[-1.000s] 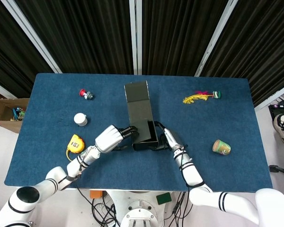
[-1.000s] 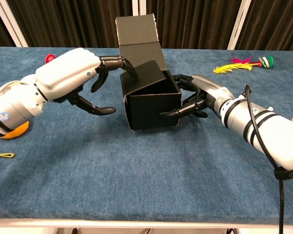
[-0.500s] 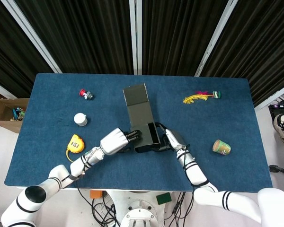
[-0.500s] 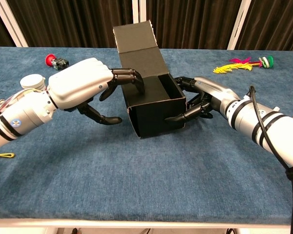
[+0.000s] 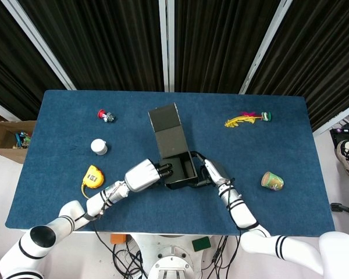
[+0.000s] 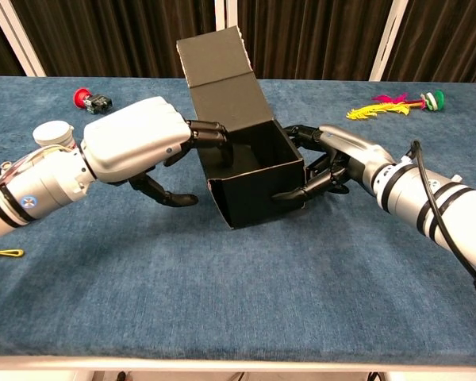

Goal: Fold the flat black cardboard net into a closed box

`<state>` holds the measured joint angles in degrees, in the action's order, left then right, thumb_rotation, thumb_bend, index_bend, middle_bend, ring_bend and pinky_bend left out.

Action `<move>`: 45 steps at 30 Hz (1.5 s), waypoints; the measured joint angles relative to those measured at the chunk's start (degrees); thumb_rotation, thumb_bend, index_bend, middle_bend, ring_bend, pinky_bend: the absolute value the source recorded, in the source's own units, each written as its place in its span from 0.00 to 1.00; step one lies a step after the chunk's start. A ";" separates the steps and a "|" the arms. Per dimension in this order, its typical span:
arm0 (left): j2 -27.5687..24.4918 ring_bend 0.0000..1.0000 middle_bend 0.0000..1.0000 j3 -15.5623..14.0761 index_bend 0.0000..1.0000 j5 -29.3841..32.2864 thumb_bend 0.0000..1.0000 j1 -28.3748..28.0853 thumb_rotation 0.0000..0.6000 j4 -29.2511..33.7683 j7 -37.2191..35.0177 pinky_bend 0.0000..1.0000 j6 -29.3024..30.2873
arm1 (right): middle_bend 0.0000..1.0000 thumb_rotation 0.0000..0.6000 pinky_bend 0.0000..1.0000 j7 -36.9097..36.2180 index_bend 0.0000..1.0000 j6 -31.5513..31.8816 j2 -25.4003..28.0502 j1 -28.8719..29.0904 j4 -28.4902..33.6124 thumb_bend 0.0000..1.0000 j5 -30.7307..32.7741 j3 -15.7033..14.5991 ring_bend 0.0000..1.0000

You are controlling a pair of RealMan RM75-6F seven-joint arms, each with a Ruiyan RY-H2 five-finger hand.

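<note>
Chest view: we brace the box mid-table, lid flap upright. Our left hand hooks its fingers over the left wall's rim; our right hand grips the right wall, fingers curled round the front corner. Bare cloth lies open in front. Since a second ago, the side flap has been tucked in.
</note>
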<state>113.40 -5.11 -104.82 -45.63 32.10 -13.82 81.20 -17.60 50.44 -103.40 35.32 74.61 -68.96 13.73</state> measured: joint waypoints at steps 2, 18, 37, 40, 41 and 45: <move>-0.25 0.71 0.39 -0.37 0.42 -0.07 0.16 -0.22 1.00 0.56 0.20 1.00 -0.78 | 0.35 1.00 1.00 0.01 0.21 0.00 0.02 -0.01 -0.17 0.18 0.02 -0.02 0.76; -0.54 0.72 0.53 -3.04 0.60 -2.44 0.18 -2.17 1.00 -0.97 5.43 1.00 -2.21 | 0.35 1.00 1.00 -0.49 0.21 0.57 -0.43 -0.14 -1.61 0.18 -1.23 -0.73 0.75; 0.26 0.70 0.33 -2.92 0.35 -1.71 0.13 -1.49 1.00 -4.88 2.66 0.98 3.58 | 0.35 1.00 1.00 -2.75 0.21 3.04 -2.24 -0.80 -3.02 0.18 -2.11 -0.03 0.75; -0.48 0.69 0.30 -2.68 0.32 -1.44 0.12 -1.18 1.00 -4.16 3.41 0.97 4.57 | 0.35 1.00 1.00 -3.36 0.21 3.45 -2.64 -0.81 -3.35 0.18 -2.09 0.39 0.75; -0.73 0.68 0.29 -2.62 0.32 -1.37 0.12 -1.08 1.00 -3.87 3.64 0.97 4.82 | 0.35 1.00 1.00 -3.63 0.21 3.66 -2.80 -0.81 -3.55 0.18 -2.11 0.58 0.75; -1.97 0.65 0.27 -2.40 0.29 -1.05 0.12 -0.41 1.00 -2.53 4.83 0.96 5.98 | 0.35 1.00 1.00 -4.20 0.21 3.84 -3.11 -0.73 -4.18 0.18 -2.13 0.99 0.75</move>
<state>111.43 -7.51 -105.87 -46.04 29.57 -8.99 87.18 -21.80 54.27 -106.51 34.59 70.43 -71.09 14.72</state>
